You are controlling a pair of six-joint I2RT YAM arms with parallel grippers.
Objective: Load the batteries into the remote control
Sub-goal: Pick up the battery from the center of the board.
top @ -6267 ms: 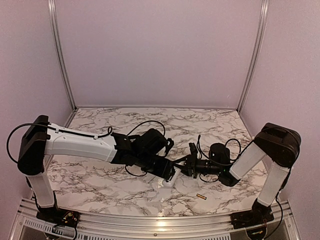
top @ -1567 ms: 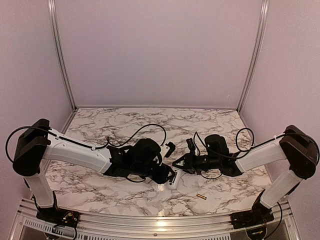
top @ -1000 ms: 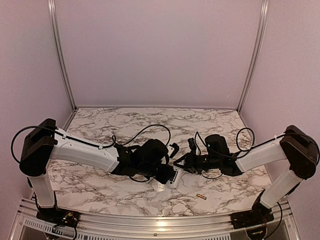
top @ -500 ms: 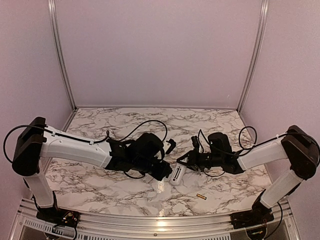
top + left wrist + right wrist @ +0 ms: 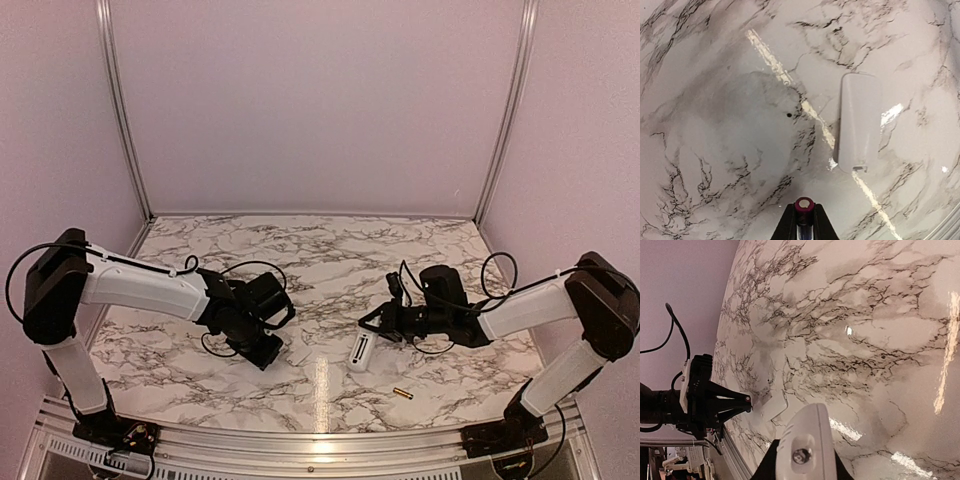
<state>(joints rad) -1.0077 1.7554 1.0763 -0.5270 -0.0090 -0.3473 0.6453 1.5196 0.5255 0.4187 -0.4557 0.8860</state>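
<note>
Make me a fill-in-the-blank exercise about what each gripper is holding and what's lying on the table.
1. The right gripper is shut on the white ____.
2. The left gripper pinches a small dark ____ between its fingertips.
3. The gold battery lies loose, nearer the ____ arm's base.
4. The white cover lies flat on the marble ____.

Missing words: remote control; battery; right; table.

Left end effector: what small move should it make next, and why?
Probably bring the left end effector further left, away from the remote control, and open its fingers: it grips the dark battery, the right end effector holds the remote apart, and the cover lies on the table.
</note>
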